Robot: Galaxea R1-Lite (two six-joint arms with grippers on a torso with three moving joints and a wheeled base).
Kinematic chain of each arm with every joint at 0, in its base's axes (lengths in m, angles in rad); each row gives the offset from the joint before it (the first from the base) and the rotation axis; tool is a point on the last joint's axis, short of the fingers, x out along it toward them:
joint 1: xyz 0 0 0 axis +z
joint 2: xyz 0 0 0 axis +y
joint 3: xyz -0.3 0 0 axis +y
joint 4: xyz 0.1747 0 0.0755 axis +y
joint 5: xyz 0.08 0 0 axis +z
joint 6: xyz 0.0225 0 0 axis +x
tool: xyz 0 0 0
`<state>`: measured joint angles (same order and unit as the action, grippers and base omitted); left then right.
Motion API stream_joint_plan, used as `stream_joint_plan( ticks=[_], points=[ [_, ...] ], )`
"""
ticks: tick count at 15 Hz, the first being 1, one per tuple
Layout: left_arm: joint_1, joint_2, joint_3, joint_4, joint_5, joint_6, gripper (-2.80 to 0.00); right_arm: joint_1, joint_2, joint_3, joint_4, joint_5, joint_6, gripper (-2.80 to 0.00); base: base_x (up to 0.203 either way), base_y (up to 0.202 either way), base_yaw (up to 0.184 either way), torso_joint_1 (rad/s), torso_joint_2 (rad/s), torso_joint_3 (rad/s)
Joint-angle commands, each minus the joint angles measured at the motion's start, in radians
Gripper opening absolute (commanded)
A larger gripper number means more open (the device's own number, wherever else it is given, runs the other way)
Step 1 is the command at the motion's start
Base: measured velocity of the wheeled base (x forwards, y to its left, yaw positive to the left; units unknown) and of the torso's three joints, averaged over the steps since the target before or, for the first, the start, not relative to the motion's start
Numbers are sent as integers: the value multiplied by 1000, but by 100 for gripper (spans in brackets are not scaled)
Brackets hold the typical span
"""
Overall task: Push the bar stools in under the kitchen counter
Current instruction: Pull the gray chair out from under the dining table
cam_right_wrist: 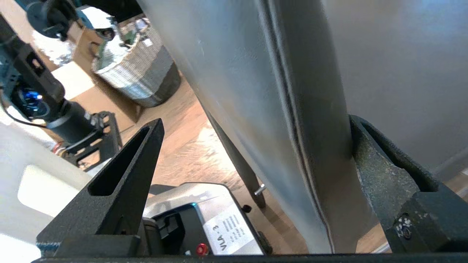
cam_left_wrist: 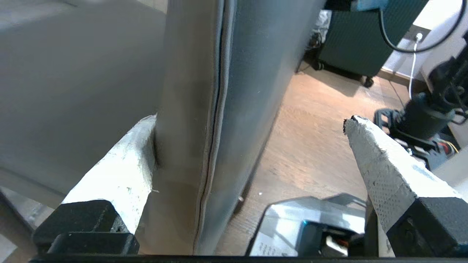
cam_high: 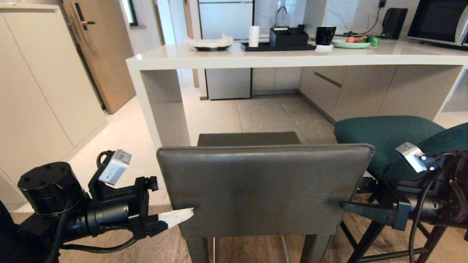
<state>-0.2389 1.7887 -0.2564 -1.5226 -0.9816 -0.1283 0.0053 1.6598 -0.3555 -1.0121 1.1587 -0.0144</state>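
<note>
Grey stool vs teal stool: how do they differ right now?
The grey stool has a flat rectangular leather back; the teal stool is fabric with a curved back. The grey one stands squarely before the kitchen counter, with the open left claw and right claw straddling its back's edges; the teal one stands off to the right, untouched. Neither is under the counter yet.

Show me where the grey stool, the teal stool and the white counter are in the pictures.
grey stool (cam_high: 263, 186), head view, middle of its backrest.
teal stool (cam_high: 384, 133), head view, top of its seat cushion.
kitchen counter (cam_high: 226, 58), head view, bare part of its white top.
</note>
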Motion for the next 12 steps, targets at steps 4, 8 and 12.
stream_joint_plan(
  ticks=[4, 8, 12],
  points=[
    [6, 5, 0, -7, 6, -2, 0, 4, 23, -23, -6, -33, 8, 0, 0, 0, 0, 0, 0, 0],
    [0, -18, -1, -7, 3, -9, 0, 26, 88, -64, -35, -73, 13, 0, 0, 0, 0, 0, 0, 0],
    [0, -39, -2, -7, 1, -11, 0, 87, 140, -86, -82, -117, 31, 0, 0, 0, 0, 0, 0, 0]
  ],
)
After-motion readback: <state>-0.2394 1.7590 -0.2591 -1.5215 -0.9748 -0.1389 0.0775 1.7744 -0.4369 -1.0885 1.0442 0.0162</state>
